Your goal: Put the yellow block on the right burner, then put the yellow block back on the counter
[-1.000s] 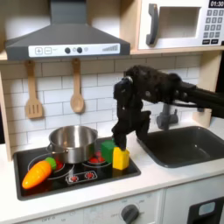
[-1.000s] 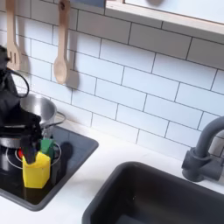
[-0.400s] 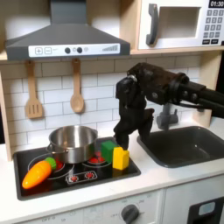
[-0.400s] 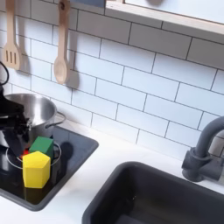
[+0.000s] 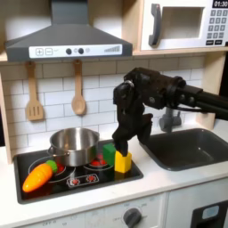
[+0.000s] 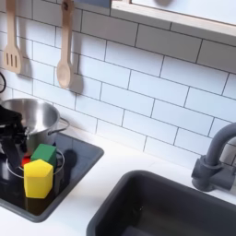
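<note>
The yellow block (image 5: 122, 161) stands upright beside the right burner on the black hob (image 5: 85, 181), free of any grip. It also stands beside the burner in the second exterior view (image 6: 38, 178). A green block (image 5: 109, 153) sits just behind it, touching or nearly so. My gripper (image 5: 118, 142) hangs just above and behind the yellow block, its fingers apart and holding nothing. In the second exterior view the gripper (image 6: 11, 138) is at the left edge, clear of the block. The off-white counter (image 5: 169, 178) frames hob and sink.
A steel pot (image 5: 75, 144) occupies the left burner, with an orange toy carrot (image 5: 39, 175) in front of it. The dark sink (image 5: 187, 147) and its faucet (image 6: 217, 161) lie to the first exterior view's right. Wooden utensils (image 5: 78, 89) hang on the tiled wall.
The gripper was already open by the yellow block a second ago. It has drawn back toward the second exterior view's left. The block stays on the hob.
</note>
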Robot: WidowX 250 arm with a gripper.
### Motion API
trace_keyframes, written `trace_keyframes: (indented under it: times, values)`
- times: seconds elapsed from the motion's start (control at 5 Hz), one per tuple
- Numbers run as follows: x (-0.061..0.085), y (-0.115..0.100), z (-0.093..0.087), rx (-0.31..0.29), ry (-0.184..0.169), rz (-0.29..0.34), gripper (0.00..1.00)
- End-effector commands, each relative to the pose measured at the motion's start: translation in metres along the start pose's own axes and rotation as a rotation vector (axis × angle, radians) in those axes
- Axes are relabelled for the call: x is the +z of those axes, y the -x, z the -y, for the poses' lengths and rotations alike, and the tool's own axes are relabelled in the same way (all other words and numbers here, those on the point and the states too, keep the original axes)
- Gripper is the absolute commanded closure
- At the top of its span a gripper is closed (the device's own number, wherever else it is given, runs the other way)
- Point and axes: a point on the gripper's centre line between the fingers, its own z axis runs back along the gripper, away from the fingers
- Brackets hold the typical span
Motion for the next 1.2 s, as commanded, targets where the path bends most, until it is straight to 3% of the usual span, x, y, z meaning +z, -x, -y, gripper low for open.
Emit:
trace_keyframes:
  times: [0.0,0.4,0.8,1.0]
  values:
    - [-0.001,-0.005,-0.009,0.02,-0.008,-0.008,0.0]
    - [0.002,-0.012,-0.026,0.042,-0.025,0.005,0.0]
    - [-0.004,-0.024,-0.032,0.054,-0.016,0.016,0.0]
    - [-0.007,-0.035,-0.04,0.066,-0.036,0.011,0.0]
